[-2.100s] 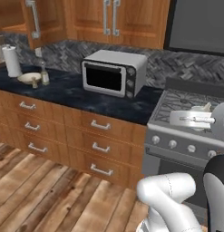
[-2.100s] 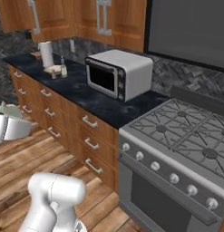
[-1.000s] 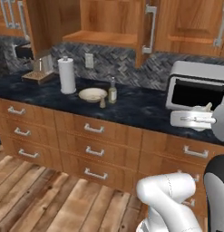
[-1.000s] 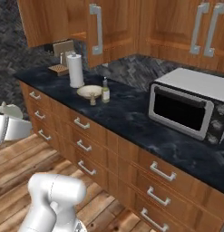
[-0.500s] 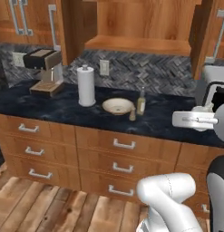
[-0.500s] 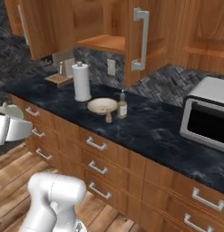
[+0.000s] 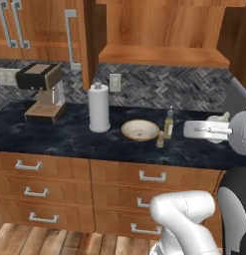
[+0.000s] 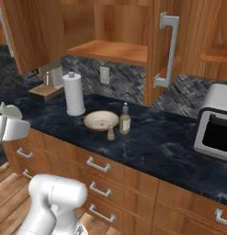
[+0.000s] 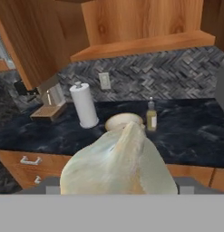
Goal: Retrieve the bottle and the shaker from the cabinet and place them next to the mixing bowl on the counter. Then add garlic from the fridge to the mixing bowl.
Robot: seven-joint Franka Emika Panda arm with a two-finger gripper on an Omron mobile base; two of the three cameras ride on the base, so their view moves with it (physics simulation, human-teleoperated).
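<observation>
A big pale garlic (image 9: 120, 165) bulb sits close in the hand view, and my gripper (image 7: 214, 127) is shut on it, its fingertips hidden behind the bulb. From the base views the garlic (image 7: 218, 118) (image 8: 8, 110) pokes up from the white hand, held off the counter's front edge. On the dark counter stand the tan mixing bowl (image 7: 140, 130) (image 8: 101, 120) (image 9: 122, 121), the bottle (image 7: 168, 123) (image 8: 125, 119) (image 9: 151, 115) just right of it, and the small shaker (image 7: 160, 141) (image 8: 110, 133) in front of the bottle. Above them the cabinet shelf (image 7: 164, 55) (image 8: 110, 51) is bare.
A paper towel roll (image 7: 99, 107) stands left of the bowl, with a coffee machine (image 7: 41, 92) further left. The open cabinet door (image 8: 166, 50) juts out above the counter. A microwave (image 8: 215, 129) sits at the right. Drawers (image 7: 144, 177) line the counter front.
The base has driven left along the counter, so the whole scene slid right: the microwave slid to the right edge of the left base view and the bowl, bottle and shaker came to the middle. The garlic stays gripped.
</observation>
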